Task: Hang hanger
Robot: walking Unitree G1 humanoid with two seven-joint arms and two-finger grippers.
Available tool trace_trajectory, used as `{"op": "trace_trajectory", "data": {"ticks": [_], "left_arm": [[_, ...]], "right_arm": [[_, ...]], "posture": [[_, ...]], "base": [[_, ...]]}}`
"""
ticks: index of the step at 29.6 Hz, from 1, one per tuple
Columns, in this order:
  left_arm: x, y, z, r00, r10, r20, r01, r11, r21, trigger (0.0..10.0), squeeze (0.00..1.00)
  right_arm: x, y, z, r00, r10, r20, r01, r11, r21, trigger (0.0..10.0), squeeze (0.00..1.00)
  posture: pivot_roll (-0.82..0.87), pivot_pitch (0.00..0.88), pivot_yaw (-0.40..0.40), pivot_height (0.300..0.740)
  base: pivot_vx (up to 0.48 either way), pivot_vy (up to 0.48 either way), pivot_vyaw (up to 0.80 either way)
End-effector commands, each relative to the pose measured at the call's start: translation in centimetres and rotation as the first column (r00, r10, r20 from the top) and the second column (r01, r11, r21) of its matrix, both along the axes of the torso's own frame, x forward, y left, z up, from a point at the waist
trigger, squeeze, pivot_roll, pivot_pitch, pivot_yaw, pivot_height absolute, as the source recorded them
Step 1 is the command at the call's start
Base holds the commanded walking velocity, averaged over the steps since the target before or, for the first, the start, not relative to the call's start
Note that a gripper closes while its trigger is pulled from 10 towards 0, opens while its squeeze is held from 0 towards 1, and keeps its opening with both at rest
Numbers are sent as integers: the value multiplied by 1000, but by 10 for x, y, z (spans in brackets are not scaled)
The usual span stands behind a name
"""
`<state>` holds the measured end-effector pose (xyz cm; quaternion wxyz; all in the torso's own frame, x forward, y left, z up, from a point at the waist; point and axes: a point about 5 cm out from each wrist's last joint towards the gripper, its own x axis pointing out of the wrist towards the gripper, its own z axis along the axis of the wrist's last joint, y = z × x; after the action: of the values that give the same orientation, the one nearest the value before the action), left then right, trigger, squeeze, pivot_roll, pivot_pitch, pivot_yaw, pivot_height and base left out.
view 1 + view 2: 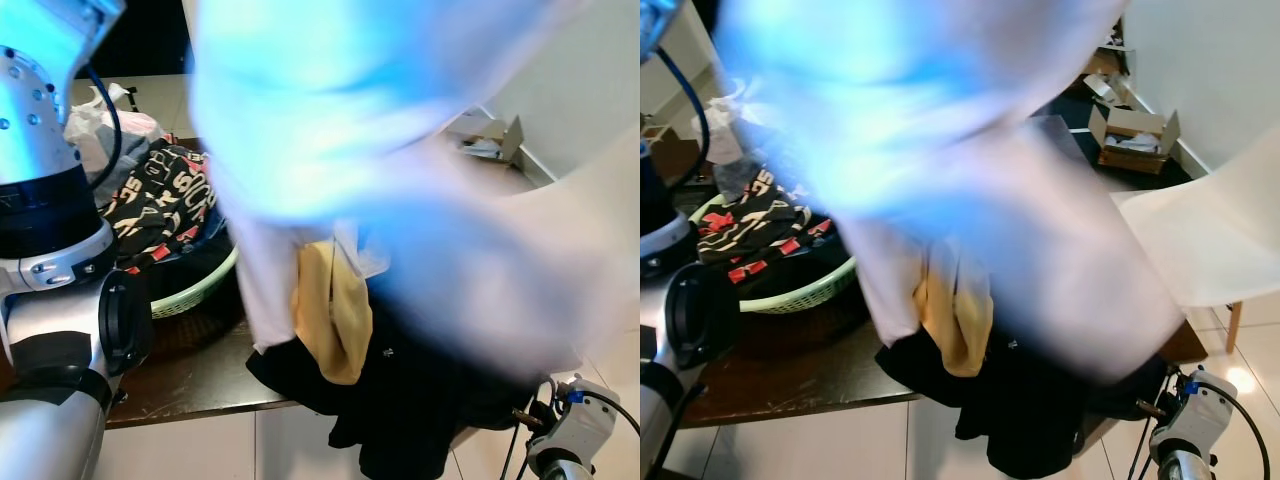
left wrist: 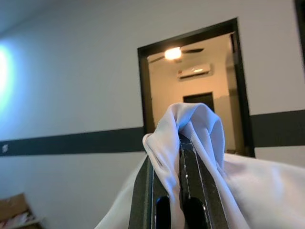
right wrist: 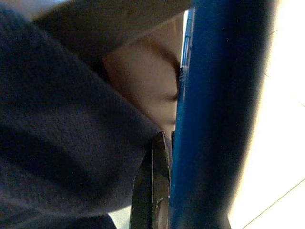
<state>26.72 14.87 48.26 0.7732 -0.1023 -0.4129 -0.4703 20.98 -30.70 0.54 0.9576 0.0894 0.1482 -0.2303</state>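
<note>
Against a grey-striped wall, the raised left gripper (image 2: 177, 191) pinches white cloth (image 2: 200, 129) between closed fingers.

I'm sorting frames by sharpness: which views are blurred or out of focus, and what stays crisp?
Left eye view: the white garment near the lens is a bluish smear, while the basket behind stays sharp. Left wrist view: crisp cloth in the left gripper, ceiling light glaring. Right wrist view: the blue bar is soft against a bright floor.

The left gripper (image 2: 176, 181) is held up high, its two long black fingers (image 2: 143, 191) pressed together on a fold of white cloth (image 2: 195, 124). The silver left arm (image 1: 50, 280) stands tall. The right arm's wrist (image 1: 575, 425) sits low.
</note>
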Motion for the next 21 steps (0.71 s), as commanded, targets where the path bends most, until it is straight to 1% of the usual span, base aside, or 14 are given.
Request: {"op": "trace_trajectory", "data": {"ticks": [1,3,5,7,9,10,11,12,15,16,17,18,19,21], "left_arm": [[-4,4,2,1000,10,12,-10,1000,12,0,0],[18,18,-33,987,120,-109,-110,989,96,3647,0],[28,27,-54,966,190,-174,-166,976,143,4039,0],[50,54,-101,879,321,-354,-256,942,217,4235,0],[52,57,-108,864,334,-377,-263,938,227,4235,0],[53,64,-127,836,371,-405,-267,918,292,8196,0],[53,64,-127,836,371,-405,-267,918,292,8196,0],[51,73,-152,801,405,-440,-248,895,372,10000,0],[46,82,-180,759,438,-481,-210,865,456,10000,0],[43,96,-203,701,509,-500,-214,818,534,10000,1000],[43,96,-203,701,509,-500,-214,818,534,10000,1000],[38,112,-225,633,587,-505,-211,758,617,10000,1000],[38,112,-225,633,587,-505,-211,758,617,10000,1000],[27,135,-250,540,690,-482,-194,659,727,10000,1000]], "right_arm": [[-2,3,-4,1000,3,-14,-3,1000,6,10000,0],[-3,3,-4,1000,0,-12,0,1000,7,10000,0],[-4,3,-5,1000,-1,-12,1,1000,8,10000,0],[-5,2,-5,1000,0,-12,0,1000,9,10000,0],[-5,2,-5,1000,0,-12,0,1000,9,10000,0],[-6,3,-5,1000,1,-12,-1,1000,9,10000,0],[-6,3,-5,1000,1,-12,-1,1000,9,10000,0],[-6,3,-5,1000,2,-12,-2,1000,9,10000,0],[-6,3,-5,1000,2,-13,-2,1000,9,10000,0],[-7,2,-5,1000,2,-13,-2,1000,9,10000,0],[-7,2,-5,1000,2,-13,-2,1000,9,10000,0],[-7,2,-5,1000,3,-13,-3,1000,9,10000,0],[-7,2,-5,1000,3,-13,-3,1000,9,10000,0],[-7,1,-5,1000,4,-15,-3,1000,10,10000,0]], "posture": [[8,102,35,740],[5,103,38,740],[5,103,38,740],[8,106,36,740],[8,106,36,740],[13,112,35,740],[13,112,35,740],[16,112,37,740],[17,112,36,740],[20,113,37,740],[20,113,37,740],[23,113,35,740],[23,113,35,740],[25,113,33,740]], "base": [[0,0,0],[0,0,0],[0,0,0],[0,0,0],[0,0,0],[0,0,0],[0,0,0],[0,0,0],[0,0,0],[0,0,0],[0,0,0],[0,0,0],[0,0,0],[0,0,0]]}}
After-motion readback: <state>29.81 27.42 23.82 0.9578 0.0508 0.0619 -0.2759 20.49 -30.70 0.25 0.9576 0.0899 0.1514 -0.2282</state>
